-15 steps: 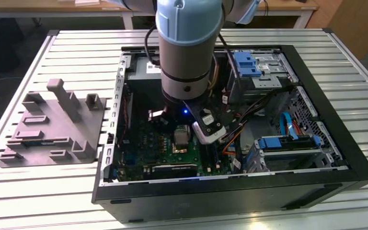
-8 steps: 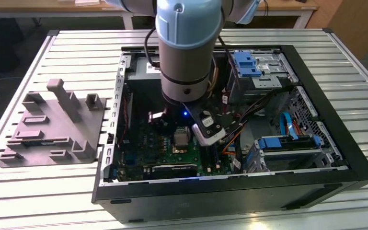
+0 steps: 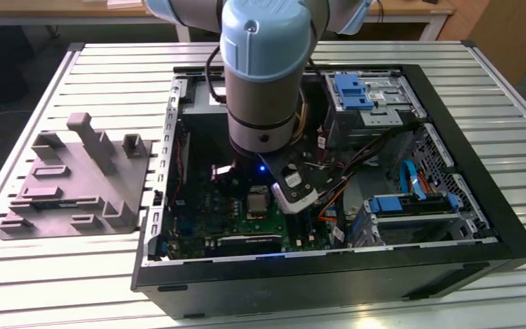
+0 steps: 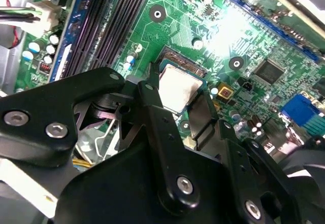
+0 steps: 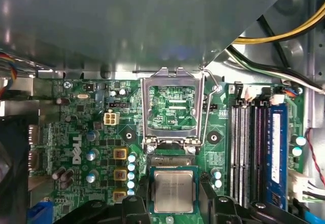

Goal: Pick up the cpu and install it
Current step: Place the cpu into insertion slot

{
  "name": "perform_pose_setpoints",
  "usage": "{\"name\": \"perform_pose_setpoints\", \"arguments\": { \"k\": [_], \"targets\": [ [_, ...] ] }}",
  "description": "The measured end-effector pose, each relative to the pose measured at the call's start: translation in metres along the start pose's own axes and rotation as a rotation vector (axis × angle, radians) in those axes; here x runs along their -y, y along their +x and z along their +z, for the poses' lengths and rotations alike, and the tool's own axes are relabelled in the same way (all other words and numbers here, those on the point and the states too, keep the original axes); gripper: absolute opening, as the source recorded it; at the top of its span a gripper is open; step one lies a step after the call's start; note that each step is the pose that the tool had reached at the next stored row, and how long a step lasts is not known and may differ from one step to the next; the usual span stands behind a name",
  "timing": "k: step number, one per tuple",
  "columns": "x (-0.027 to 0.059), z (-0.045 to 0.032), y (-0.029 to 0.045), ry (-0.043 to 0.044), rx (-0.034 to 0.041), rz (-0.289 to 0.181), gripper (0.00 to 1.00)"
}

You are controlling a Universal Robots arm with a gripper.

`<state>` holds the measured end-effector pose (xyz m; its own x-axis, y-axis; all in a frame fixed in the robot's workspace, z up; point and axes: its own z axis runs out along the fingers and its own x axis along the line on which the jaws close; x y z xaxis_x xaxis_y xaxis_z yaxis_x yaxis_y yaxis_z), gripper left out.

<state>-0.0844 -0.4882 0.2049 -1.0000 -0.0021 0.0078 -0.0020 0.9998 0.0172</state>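
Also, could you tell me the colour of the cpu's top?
Silvery-grey; the cpu shows best in the first wrist view.

I see the cpu [image 5: 173, 191] as a small flat square with a silvery-grey metal lid and a green rim. In both wrist views it sits level, lid up, squared over the open socket [image 5: 172, 161] on the motherboard [image 5: 81, 127]. A strip of gold contacts is exposed along one edge. I cannot tell whether it is fully seated.
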Motion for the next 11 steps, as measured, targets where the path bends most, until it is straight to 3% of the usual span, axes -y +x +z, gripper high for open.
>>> {"name": "perform_pose_setpoints", "arguments": {
  "k": [11],
  "targets": [
    [0.0001,0.0079,0.0007,-0.0001,0.0000,0.000,0.47]
  ]
}}
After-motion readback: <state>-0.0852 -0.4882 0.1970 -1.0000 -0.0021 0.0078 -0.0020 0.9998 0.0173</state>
